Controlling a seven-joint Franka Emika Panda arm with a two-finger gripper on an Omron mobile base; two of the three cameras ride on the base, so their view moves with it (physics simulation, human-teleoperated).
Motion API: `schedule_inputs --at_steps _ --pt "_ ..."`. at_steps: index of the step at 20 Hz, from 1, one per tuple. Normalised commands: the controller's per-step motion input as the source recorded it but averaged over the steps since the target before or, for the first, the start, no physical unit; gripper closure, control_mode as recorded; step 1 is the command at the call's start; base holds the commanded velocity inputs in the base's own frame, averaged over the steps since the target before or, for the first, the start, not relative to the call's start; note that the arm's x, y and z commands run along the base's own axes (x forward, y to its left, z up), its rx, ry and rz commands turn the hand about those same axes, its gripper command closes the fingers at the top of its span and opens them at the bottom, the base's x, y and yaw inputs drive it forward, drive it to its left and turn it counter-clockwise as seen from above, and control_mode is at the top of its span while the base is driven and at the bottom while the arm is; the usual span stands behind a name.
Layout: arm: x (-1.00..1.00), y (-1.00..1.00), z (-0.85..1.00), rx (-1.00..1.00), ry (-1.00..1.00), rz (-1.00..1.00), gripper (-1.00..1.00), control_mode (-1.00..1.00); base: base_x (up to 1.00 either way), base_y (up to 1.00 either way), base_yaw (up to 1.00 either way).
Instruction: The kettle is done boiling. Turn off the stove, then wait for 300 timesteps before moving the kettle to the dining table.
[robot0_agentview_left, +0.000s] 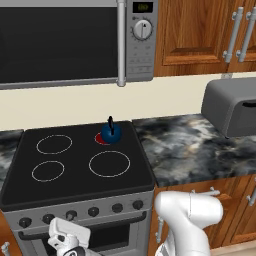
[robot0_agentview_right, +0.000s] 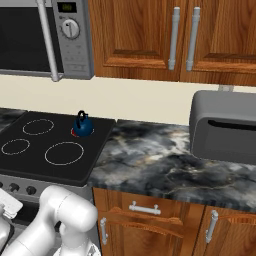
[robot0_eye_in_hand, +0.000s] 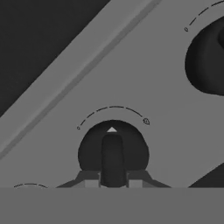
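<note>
The small dark-blue kettle (robot0_agentview_left: 111, 133) (robot0_agentview_right: 83, 126) stands on the back right burner of the stove (robot0_agentview_left: 80, 182) (robot0_agentview_right: 86, 166), and a red glow (robot0_agentview_left: 100, 139) shows under its left side. My gripper (robot0_eye_in_hand: 113, 183) is down at the stove's steel front. Its two fingertips (robot0_eye_in_hand: 90, 180) are shut on the raised ridge of a dark knob (robot0_eye_in_hand: 113, 151), whose white pointer faces an arc mark. In the left base view my white hand (robot0_agentview_left: 68, 233) sits just below the knob row (robot0_agentview_left: 71, 215). The dining table is out of view.
A steel microwave (robot0_agentview_left: 75, 45) (robot0_agentview_right: 40, 35) hangs above the stove. A marbled counter (robot0_agentview_left: 190, 147) (robot0_agentview_right: 150, 162) runs to the right and carries a grey box appliance (robot0_agentview_left: 232, 107) (robot0_agentview_right: 225, 127). Wood cabinets sit above and below. A neighbouring knob (robot0_eye_in_hand: 208, 61) is close by.
</note>
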Motion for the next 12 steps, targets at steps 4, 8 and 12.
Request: schedule_inputs --at_steps 4,8,12 --pt "-0.01 0.00 0.00 0.14 -0.06 0.00 1.00 -1.00 0.00 0.00 0.00" --pt "0.00 0.00 0.00 0.16 -0.08 0.01 1.00 -1.00 0.00 0.00 0.00" --pt "0.00 0.00 0.00 0.18 -0.08 0.05 1.00 -1.00 0.00 0.00 0.00"
